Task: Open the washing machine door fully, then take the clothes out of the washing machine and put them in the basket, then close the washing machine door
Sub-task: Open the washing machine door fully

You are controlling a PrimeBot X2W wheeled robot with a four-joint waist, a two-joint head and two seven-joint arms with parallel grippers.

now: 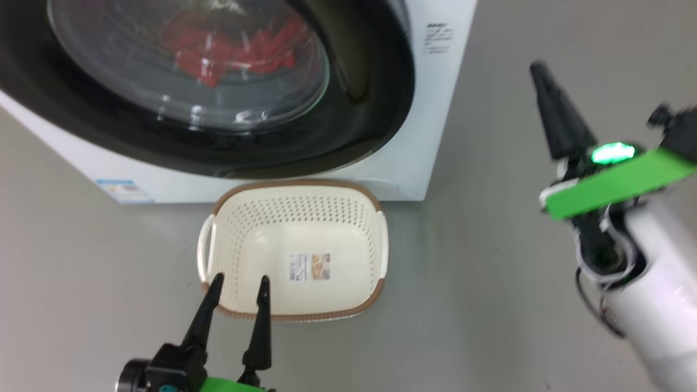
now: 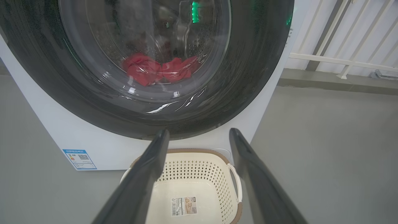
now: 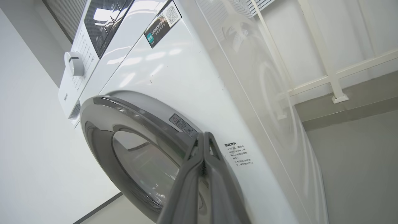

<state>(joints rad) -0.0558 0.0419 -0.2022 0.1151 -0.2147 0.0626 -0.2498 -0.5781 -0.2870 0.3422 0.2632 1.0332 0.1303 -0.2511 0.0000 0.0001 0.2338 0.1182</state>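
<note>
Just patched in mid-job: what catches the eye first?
The black-rimmed washing machine door, shut, with red clothes heaped behind its glass. On the floor before it sits the cream basket, no clothes in it; the open left gripper hovers at its near rim, the shut right gripper off to the right.

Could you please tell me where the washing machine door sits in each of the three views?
Head view: the washing machine door takes up the top left, above the basket.
Left wrist view: the door spans the top, red clothes behind its glass.
Right wrist view: the door is at lower left, seen obliquely.
Shared landmark: the washing machine, its white front framing the door.
</note>
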